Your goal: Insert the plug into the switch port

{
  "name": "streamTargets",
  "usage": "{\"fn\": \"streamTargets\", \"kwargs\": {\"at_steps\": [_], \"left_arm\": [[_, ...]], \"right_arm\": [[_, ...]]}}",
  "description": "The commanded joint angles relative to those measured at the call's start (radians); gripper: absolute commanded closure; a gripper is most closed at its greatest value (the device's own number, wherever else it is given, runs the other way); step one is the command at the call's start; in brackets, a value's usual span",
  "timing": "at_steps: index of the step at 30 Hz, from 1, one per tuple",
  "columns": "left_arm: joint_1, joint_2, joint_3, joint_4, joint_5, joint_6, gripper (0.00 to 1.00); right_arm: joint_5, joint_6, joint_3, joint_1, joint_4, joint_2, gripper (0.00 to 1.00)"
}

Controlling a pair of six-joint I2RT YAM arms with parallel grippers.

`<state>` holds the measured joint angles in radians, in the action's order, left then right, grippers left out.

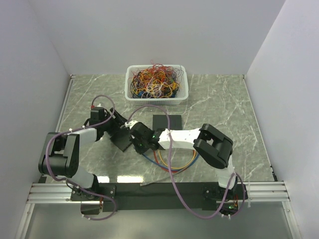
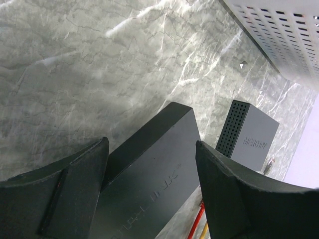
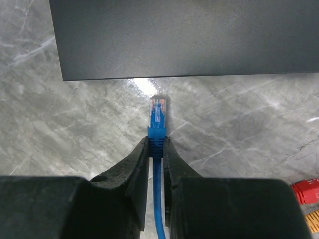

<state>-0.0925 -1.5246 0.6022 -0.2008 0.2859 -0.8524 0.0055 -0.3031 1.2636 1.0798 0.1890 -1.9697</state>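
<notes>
A black flat switch (image 1: 122, 139) lies between my two arms, and my left gripper (image 1: 115, 130) is open over it. In the left wrist view the switch (image 2: 149, 184) fills the gap between the fingers (image 2: 79, 189) of the left gripper (image 2: 152, 142). My right gripper (image 1: 139, 142) is shut on the boot of a blue cable's plug (image 3: 157, 112). The right gripper (image 3: 157, 142) points the clear plug tip at the switch (image 3: 184, 37), a short gap from its edge. The ports are hidden.
A second dark grey box (image 1: 167, 122) with a perforated side (image 2: 249, 134) stands to the right of the switch. Red, yellow and blue cables (image 1: 172, 162) loop under the right arm, with red and yellow plugs (image 3: 306, 191) nearby. A white basket (image 1: 130, 94) of coloured cables stands at the back.
</notes>
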Motion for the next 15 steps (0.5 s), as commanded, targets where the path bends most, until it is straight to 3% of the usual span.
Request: {"fn": "streamTargets", "kwargs": {"at_steps": [1, 15], "left_arm": [[-0.010, -0.005, -0.027, 0.005, -0.013, 0.001, 0.23], [-0.012, 0.004, -0.085, -0.009, -0.057, 0.021, 0.28]], "right_arm": [[0.016, 0.013, 0.049, 0.011, 0.006, -0.001, 1.00], [0.021, 0.015, 0.128, 0.017, 0.038, -0.037, 1.00]]}}
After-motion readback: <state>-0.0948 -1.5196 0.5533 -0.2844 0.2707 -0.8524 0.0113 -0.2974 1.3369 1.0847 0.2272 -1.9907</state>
